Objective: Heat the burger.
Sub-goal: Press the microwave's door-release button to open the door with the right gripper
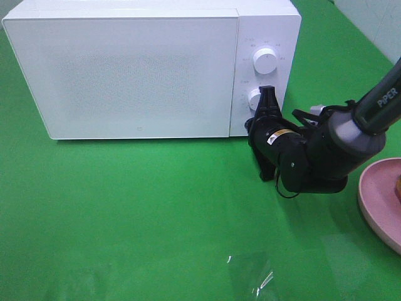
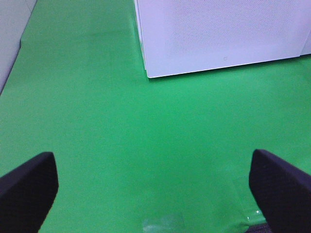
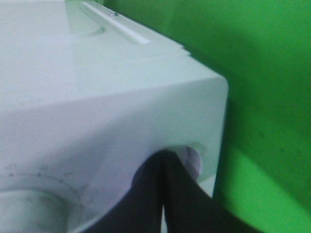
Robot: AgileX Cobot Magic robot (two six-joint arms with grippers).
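Looking from above, I see a white microwave (image 1: 138,69) with its door shut, standing on a green cloth (image 1: 125,219). The right gripper (image 1: 267,93) reaches to the control panel. Its closed tips touch the lower knob (image 1: 253,98), which sits under the upper knob (image 1: 265,61). A pink plate (image 1: 376,200) lies at the right border, well apart from the microwave. A small brownish bit shows on it at the very edge, but I cannot tell if this is the burger.

The left wrist view shows the left gripper (image 2: 155,170) wide open, its dark fingers (image 2: 29,189) far apart over the cloth, with the microwave ahead.

In the right wrist view the two black fingers are pressed together, with their tips against the lower knob. The upper knob is blurred nearby.
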